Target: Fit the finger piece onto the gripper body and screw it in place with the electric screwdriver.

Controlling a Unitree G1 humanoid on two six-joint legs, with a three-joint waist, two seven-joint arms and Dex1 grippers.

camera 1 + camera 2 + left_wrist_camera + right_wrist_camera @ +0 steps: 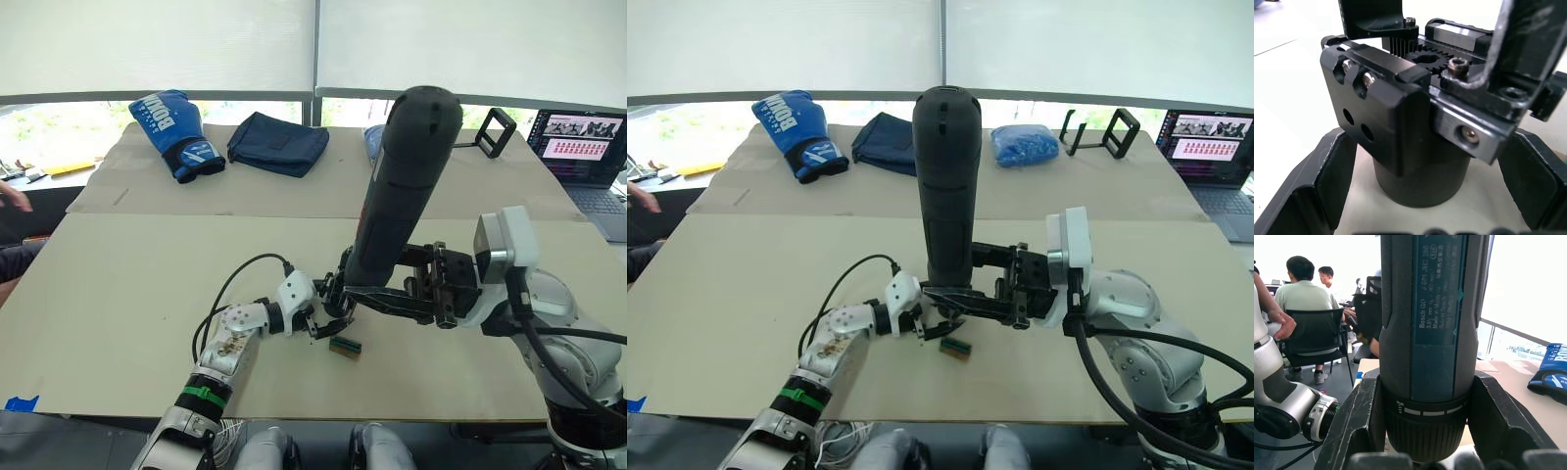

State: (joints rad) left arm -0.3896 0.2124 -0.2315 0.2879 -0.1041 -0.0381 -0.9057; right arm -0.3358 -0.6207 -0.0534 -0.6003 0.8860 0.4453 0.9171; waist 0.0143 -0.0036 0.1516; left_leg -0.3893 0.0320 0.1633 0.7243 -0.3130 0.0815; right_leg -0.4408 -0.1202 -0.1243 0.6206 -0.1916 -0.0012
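Left wrist view puts the gripper body [1415, 122] right in front of the lens: a black block with gear teeth, screw heads and a round base standing on the bench, with the left gripper's fingers [1308, 191] on either side of the base. They only flank it and do not press it; they are spread wider than it.

In the right wrist view the screwdriver [1430, 333] stands upright between the right gripper's two fingers [1356, 426], which clamp its ribbed collar from both sides. Beyond it sit people on chairs.

From the head views, the left gripper [318, 318] lies low on the bench [745, 284], near the front edge and about midway along it. The gripper body [945, 318] is at its tips. Touching distance in front of it, nearer the front edge, lies a small green-and-brown block [345, 346]. The right gripper [965, 302] reaches in from the right and holds the screwdriver [402, 186] over the gripper body, bit end down, rounded end up and tilted slightly. The bit itself is hidden. The finger piece cannot be made out apart from the assembly.

Toward the far edge lie a blue boxing glove [176, 132], a dark blue pouch [278, 142], a blue bundle [1024, 145] and a black stand [1107, 132]. A laptop [585, 147] sits at the far right corner.
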